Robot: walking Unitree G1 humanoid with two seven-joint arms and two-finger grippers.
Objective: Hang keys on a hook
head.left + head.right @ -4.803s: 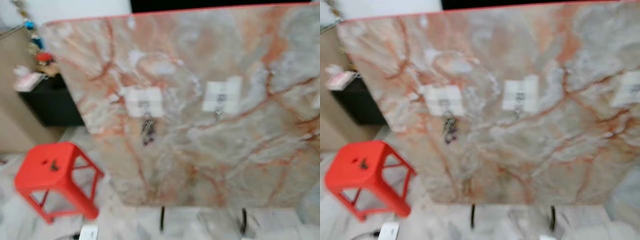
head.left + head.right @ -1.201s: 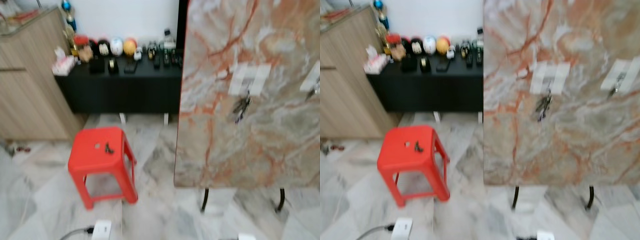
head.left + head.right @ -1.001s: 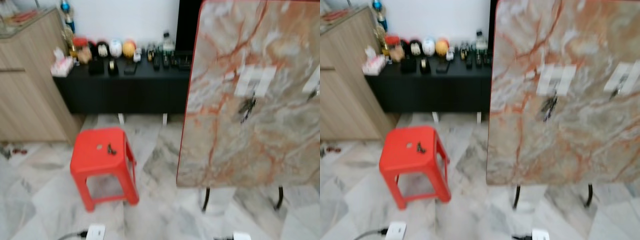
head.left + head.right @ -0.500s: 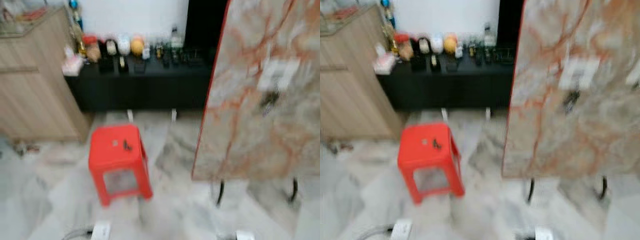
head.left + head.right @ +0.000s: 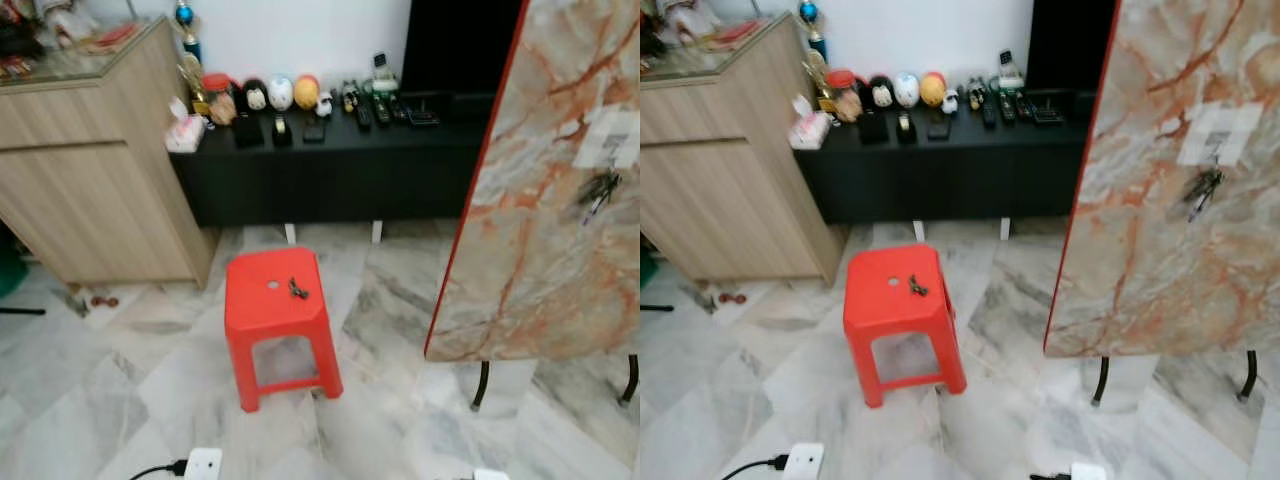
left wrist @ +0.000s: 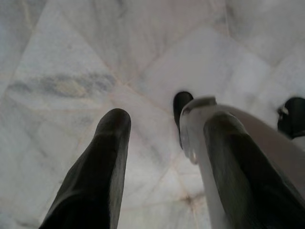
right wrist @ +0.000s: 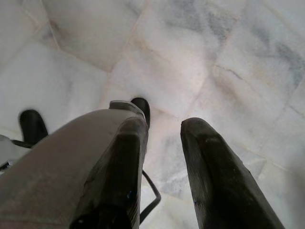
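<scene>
The keys (image 5: 298, 289) I'm after lie on top of the red stool (image 5: 278, 322), a small dark bunch just right of the hole in the seat, a little below the middle of the head view. I judge them light, hard and loose: the metal will slide on the smooth plastic and the bunch will flop about once lifted. Best hold is probably the ring or the thickest part of the bunch, pinched from above, so a loop hangs free for a hook (image 5: 1211, 157). That hook sits on a white pad on the marble board (image 5: 545, 250) at the right edge of the frame, and another bunch (image 5: 597, 188) already hangs there.

Both arms hang idle. The left gripper (image 6: 162, 143) has its fingers spread apart with nothing between them, marble floor (image 6: 86, 57) beyond; the right gripper (image 7: 164, 143) likewise, parted and empty.

Against the earlier frames, the whole picture has swung: the board filled the view a few seconds ago and now sits far right, while the stool has come from lower left toward centre. That is my camera turning, not the things moving, and the blur has cleared
</scene>
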